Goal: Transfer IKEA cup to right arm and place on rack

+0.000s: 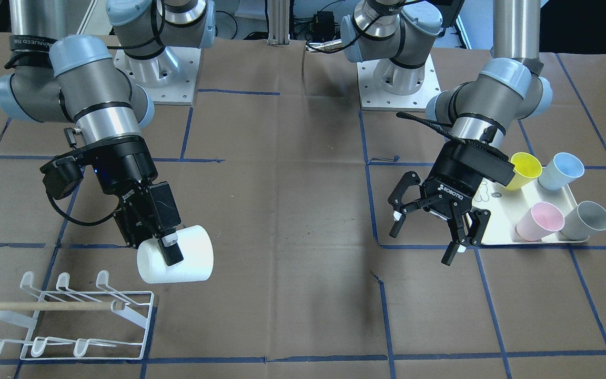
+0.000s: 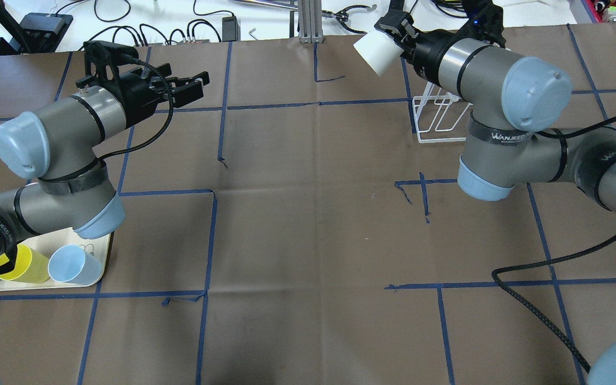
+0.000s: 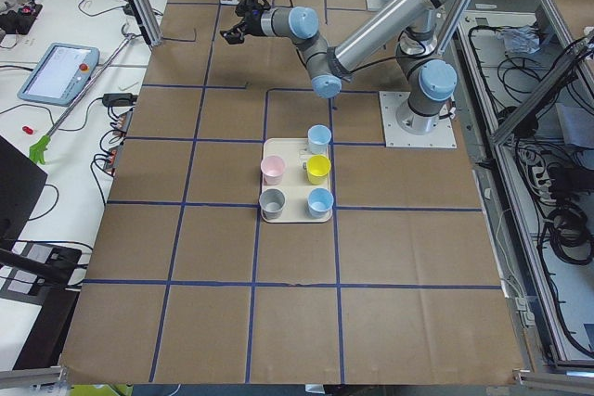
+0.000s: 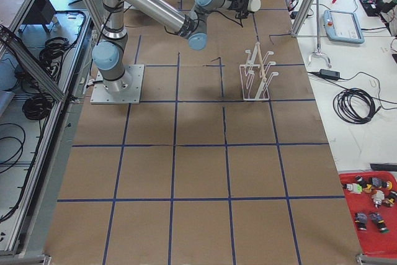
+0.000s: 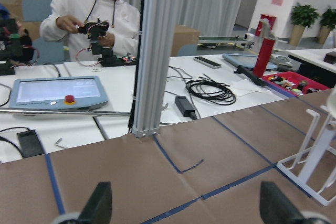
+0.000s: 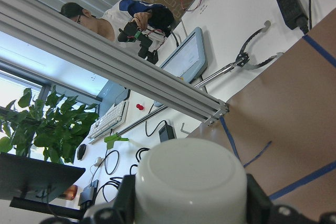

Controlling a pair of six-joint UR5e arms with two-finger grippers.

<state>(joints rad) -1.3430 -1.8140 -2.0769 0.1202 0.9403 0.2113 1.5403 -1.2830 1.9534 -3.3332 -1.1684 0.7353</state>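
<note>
My right gripper (image 1: 169,251) is shut on a white IKEA cup (image 1: 190,256) and holds it on its side in the air. The cup also shows in the overhead view (image 2: 373,51) and between the fingers in the right wrist view (image 6: 191,179). The white wire rack (image 1: 79,321) with its wooden dowel stands on the table just below and beside the cup; the overhead view shows the rack (image 2: 439,122) partly hidden under the right arm. My left gripper (image 1: 425,236) is open and empty, hanging by the cream tray (image 1: 537,241); the overhead view (image 2: 197,88) shows it open too.
The tray holds yellow (image 1: 525,167), blue (image 1: 561,169), pink (image 1: 539,221) and grey (image 1: 587,220) cups. Brown paper with blue tape lines covers the table. An aluminium post (image 5: 157,51) and an operator's desk lie beyond the far edge.
</note>
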